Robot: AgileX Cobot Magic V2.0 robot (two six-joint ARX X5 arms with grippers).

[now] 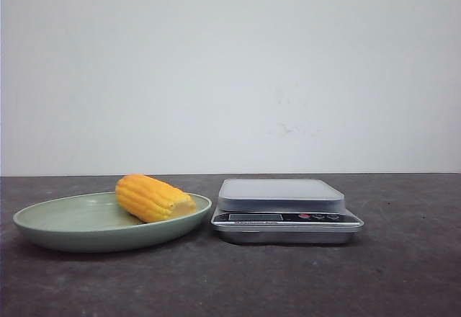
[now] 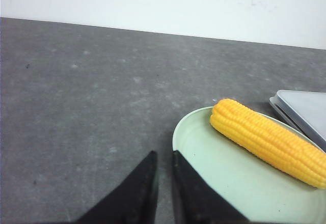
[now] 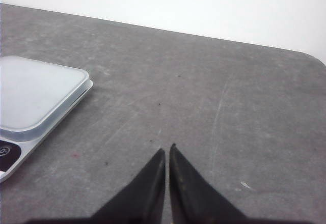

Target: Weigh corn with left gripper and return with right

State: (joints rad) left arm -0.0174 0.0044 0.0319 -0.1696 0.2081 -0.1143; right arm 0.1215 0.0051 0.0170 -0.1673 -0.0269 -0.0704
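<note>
Landmark: shallow pale-green round plate [image 1: 50,232], just left of the silver digital kitchen scale [image 1: 287,210].
Corn: stubby yellow-orange cob [image 1: 154,197] lies on the plate's scale-side half, long axis slanting toward the scale.
Left gripper [image 2: 163,159]: black tapered fingers nearly closed, empty, at the plate's rim; the nearer arm.
Right gripper [image 3: 167,152]: nearly closed, empty, beyond the scale.

No text, label, brand or number can be read anywhere. The kitchen scale [image 1: 287,213] has a dark display window [image 1: 255,217] on its front panel, but it shows no digits. Beside the window sit small round buttons [image 1: 318,217], one of them reddish; any markings on them are too small to make out.
</note>
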